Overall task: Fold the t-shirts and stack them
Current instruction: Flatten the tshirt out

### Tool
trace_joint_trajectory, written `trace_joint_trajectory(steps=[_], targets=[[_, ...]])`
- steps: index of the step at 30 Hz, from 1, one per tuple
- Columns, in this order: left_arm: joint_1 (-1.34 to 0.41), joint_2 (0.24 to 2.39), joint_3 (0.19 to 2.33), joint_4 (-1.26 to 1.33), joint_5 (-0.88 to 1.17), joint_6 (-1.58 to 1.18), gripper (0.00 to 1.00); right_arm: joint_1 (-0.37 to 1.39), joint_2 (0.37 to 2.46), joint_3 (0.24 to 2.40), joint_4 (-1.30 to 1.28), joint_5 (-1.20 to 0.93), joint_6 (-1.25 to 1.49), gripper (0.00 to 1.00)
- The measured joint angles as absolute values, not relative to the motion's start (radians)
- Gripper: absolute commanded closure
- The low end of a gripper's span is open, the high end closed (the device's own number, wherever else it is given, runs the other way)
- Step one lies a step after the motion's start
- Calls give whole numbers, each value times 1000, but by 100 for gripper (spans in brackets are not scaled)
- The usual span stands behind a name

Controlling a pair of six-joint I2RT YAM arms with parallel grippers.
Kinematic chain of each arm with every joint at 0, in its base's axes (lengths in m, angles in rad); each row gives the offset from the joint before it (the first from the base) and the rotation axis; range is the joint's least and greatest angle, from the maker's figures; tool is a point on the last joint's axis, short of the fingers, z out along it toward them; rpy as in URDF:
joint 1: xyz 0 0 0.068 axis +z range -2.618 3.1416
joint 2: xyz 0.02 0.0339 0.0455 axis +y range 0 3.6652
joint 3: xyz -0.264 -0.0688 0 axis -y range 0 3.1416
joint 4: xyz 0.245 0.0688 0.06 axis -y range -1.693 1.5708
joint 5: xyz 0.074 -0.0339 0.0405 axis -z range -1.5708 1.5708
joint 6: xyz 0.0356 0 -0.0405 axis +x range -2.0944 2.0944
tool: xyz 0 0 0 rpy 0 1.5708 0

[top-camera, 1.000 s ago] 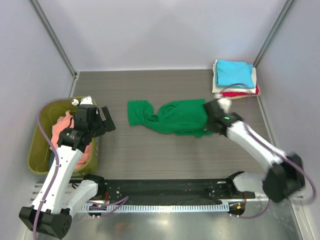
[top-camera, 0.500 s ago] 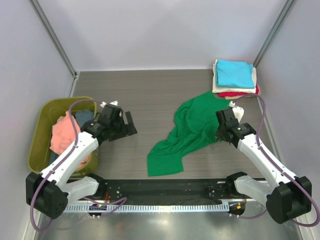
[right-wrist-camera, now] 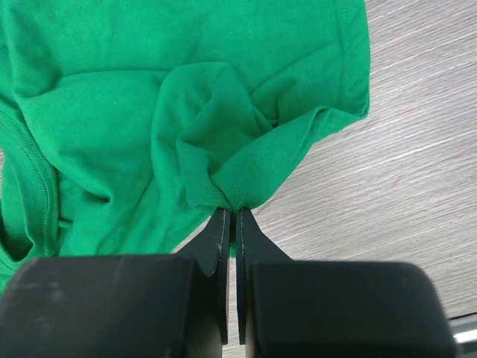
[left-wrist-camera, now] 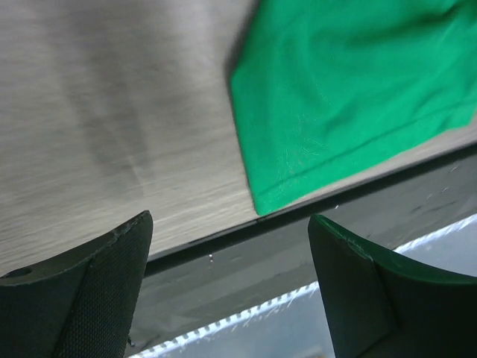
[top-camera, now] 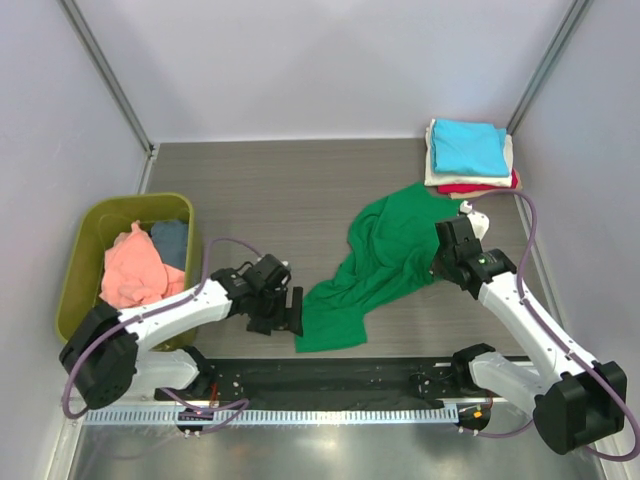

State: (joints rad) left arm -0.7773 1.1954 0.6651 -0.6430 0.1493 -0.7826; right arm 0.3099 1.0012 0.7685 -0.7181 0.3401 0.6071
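**Ana:** Where's the green shirt (top-camera: 380, 262)?

**Me:** It lies crumpled on the table (top-camera: 280, 190), right of centre. It runs from just beside the stack (top-camera: 468, 155) down to the near edge.

**Ana:** Who has it?

**Me:** My right gripper (right-wrist-camera: 231, 215). Its jaws are pinched tight on a bunched fold at the shirt's right side.

**Ana:** And your left?

**Me:** My left gripper (top-camera: 285, 312) sits low, just beside the shirt's near-left corner. The jaws are wide apart and hold nothing. In the left wrist view that corner lies ahead of the fingers (left-wrist-camera: 97, 291), at the table's near edge.

**Ana:** What about the other shirts?

**Me:** The stack is in the far right corner, 4 folded shirts. The cyan shirt (top-camera: 470, 145) is on top, the cream shirt (top-camera: 432, 172) under it, then the red shirt and a beige shirt at the bottom. The tub (top-camera: 75, 290) on the left holds 2 more, both loose. The salmon shirt (top-camera: 135, 275) is on the tub's near side and the blue-grey shirt (top-camera: 172, 240) at its far right.
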Motion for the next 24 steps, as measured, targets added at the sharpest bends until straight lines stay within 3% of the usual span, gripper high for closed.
trace_joint_trajectory(steps=[7, 13, 16, 19, 20, 24], targets=[[-878, 1348, 667, -586, 193, -794, 27, 301, 980, 764, -708, 337, 607, 99], [-953, 1443, 720, -568, 202, -829, 49, 299, 971, 761, -705, 337, 607, 99], [-974, 1477, 738, -558, 205, -844, 64, 299, 966, 759, -704, 337, 607, 99], [-986, 1515, 754, -542, 210, -859, 95, 299, 962, 759, -704, 337, 607, 99], [-988, 1527, 760, -537, 211, -865, 100, 299, 960, 759, -704, 337, 607, 99], [-995, 1531, 786, -547, 167, -869, 100, 299, 952, 759, -705, 336, 607, 99]])
